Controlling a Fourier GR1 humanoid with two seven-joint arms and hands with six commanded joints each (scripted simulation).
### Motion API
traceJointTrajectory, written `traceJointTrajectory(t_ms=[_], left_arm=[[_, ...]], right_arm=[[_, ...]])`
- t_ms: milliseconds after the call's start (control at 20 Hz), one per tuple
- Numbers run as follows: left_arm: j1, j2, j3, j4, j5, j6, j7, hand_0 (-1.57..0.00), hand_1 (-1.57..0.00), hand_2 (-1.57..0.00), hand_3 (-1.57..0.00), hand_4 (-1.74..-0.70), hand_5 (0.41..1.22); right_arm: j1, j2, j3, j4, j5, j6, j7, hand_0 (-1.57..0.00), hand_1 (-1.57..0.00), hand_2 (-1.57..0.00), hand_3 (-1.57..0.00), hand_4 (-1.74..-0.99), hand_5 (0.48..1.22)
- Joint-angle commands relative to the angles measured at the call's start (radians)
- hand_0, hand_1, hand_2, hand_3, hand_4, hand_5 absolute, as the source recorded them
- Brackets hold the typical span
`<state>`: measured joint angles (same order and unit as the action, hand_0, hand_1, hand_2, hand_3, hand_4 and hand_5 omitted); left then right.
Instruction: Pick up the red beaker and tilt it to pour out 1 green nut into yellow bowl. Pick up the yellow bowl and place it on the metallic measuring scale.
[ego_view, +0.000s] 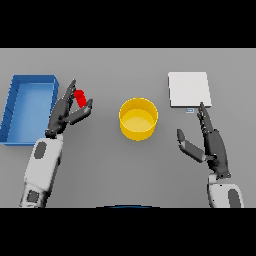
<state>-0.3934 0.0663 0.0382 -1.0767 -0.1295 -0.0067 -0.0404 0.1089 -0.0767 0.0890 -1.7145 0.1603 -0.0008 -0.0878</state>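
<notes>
The red beaker (80, 97) shows as a small bright red shape, mostly covered, sitting up between the fingers and thumb of the left hand (66, 111), just right of the blue tray (30, 107). That hand's fingers are extended upward along the beaker's left side, the thumb comes up on its right side, and the beaker is between them; I cannot tell whether it is lifted off the grey table (125, 170). No nut can be made out in the beaker from here.

Over on the other side, the right hand (210, 145) is spread, fingers straight and pointing up toward the metallic measuring scale (188, 89), thumb out to the left, holding nothing.

In the middle stands the yellow bowl (138, 119), upright, nothing visible inside. The scale is a pale square plate, bare on top. The blue tray shows only its blue floor.
</notes>
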Motion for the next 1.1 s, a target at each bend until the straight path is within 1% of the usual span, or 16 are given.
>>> traceJointTrajectory(t_ms=[0, 150, 250, 300, 350, 400, 500, 550, 600, 650, 700, 800, 900, 950, 1000, 1050], left_arm=[[-0.012, -0.008, -0.001, 0.022, -0.003, 0.003, -0.014, 0.0, 0.0, 0.0, 0.0, -1.32, 0.711], [-0.056, -0.009, 0.003, 0.058, -0.008, 0.005, -0.006, 0.0, 0.0, 0.0, 0.0, -1.31, 0.703], [-0.086, -0.012, 0.007, 0.096, -0.008, 0.0, -0.006, 0.0, 0.0, 0.0, 0.0, -1.32, 0.708], [-0.096, -0.013, 0.012, 0.117, -0.006, -0.003, -0.014, 0.0, 0.0, 0.0, 0.0, -1.32, 0.71], [-0.106, -0.011, 0.016, 0.135, -0.008, 0.0, -0.033, 0.0, 0.0, 0.0, 0.0, -1.33, 0.715], [-0.11, -0.007, 0.017, 0.134, -0.006, -0.006, -0.053, 0.0, 0.0, 0.0, 0.0, -1.34, 0.725], [-0.121, -0.021, 0.029, 0.16, 0.002, 0.004, -0.079, 0.0, 0.0, -0.03, 0.0, -1.39, 0.752], [-0.129, -0.031, 0.034, 0.173, 0.004, 0.017, -0.08, -0.08, -0.08, -0.12, -0.08, -1.42, 0.77], [-0.133, -0.037, 0.045, 0.181, 0.012, 0.026, -0.068, -0.25, -0.28, -0.31, -0.22, -1.44, 0.795], [-0.156, -0.048, 0.053, 0.201, 0.011, 0.046, -0.06, -0.46, -0.48, -0.5, -0.49, -1.44, 0.881], [-0.172, -0.049, 0.058, 0.229, -0.002, 0.072, -0.069, -0.68, -0.7, -0.71, -0.71, -1.44, 0.949], [-0.158, -0.045, 0.047, 0.225, -0.028, 0.103, -0.092, -1.0, -1.01, -1.02, -1.02, -1.44, 1.047], [-0.171, -0.053, 0.053, 0.244, -0.031, 0.099, -0.11, -1.21, -1.21, -1.22, -1.22, -1.45, 1.109], [-0.179, -0.053, 0.058, 0.26, -0.033, 0.099, -0.125, -1.28, -1.29, -1.29, -1.29, -1.45, 1.132], [-0.183, -0.057, 0.059, 0.265, -0.04, 0.109, -0.14, -1.34, -1.34, -1.35, -1.34, -1.51, 1.132], [-0.181, -0.058, 0.061, 0.258, -0.029, 0.112, -0.158, -1.38, -1.39, -1.39, -1.39, -1.55, 1.129]], right_arm=[[-0.005, 0.001, 0.0, 0.01, 0.009, -0.007, -0.002, 0.0, 0.0, 0.0, 0.0, -1.333, 0.687], [-0.005, 0.0, -0.001, 0.004, 0.002, -0.001, -0.014, 0.0, 0.0, 0.0, 0.0, -1.329, 0.684], [-0.006, 0.0, -0.006, 0.005, -0.002, -0.003, -0.008, 0.0, 0.0, 0.0, 0.0, -1.32, 0.683], [-0.011, 0.002, -0.002, -0.001, 0.006, -0.008, 0.003, 0.0, 0.0, 0.0, 0.0, -1.315, 0.682], [-0.004, 0.001, 0.001, -0.001, 0.008, -0.007, -0.004, 0.0, 0.0, 0.0, 0.0, -1.311, 0.682], [-0.013, -0.001, -0.004, 0.0, 0.005, -0.008, 0.012, 0.0, 0.0, 0.0, 0.0, -1.305, 0.681], [0.005, 0.002, 0.002, -0.001, 0.012, -0.009, -0.005, 0.0, 0.0, 0.0, 0.0, -1.295, 0.683], [0.004, -0.006, -0.004, 0.006, 0.013, -0.009, -0.01, 0.0, 0.0, 0.0, 0.0, -1.291, 0.684], [-0.006, -0.011, -0.013, 0.007, 0.006, -0.01, 0.003, 0.0, 0.0, 0.0, 0.0, -1.289, 0.684], [-0.016, -0.011, -0.015, 0.016, 0.006, -0.01, 0.002, 0.0, 0.0, 0.0, 0.0, -1.286, 0.685], [-0.016, -0.014, -0.016, 0.011, -0.001, -0.004, 0.0, 0.0, 0.0, 0.0, 0.0, -1.285, 0.683], [-0.016, -0.004, -0.006, 0.007, 0.002, -0.004, -0.004, 0.0, 0.0, 0.0, 0.0, -1.287, 0.684], [-0.005, -0.008, -0.006, -0.001, -0.001, 0.001, -0.013, 0.0, 0.0, 0.0, 0.0, -1.291, 0.684], [-0.004, 0.001, 0.003, 0.012, 0.011, -0.003, -0.018, 0.0, 0.0, 0.0, 0.0, -1.293, 0.682], [-0.014, 0.001, 0.0, 0.018, 0.008, -0.002, -0.005, 0.0, 0.0, 0.0, 0.0, -1.296, 0.681], [-0.011, 0.005, 0.001, 0.013, 0.004, -0.002, -0.012, 0.0, 0.0, 0.0, 0.0, -1.303, 0.682]])
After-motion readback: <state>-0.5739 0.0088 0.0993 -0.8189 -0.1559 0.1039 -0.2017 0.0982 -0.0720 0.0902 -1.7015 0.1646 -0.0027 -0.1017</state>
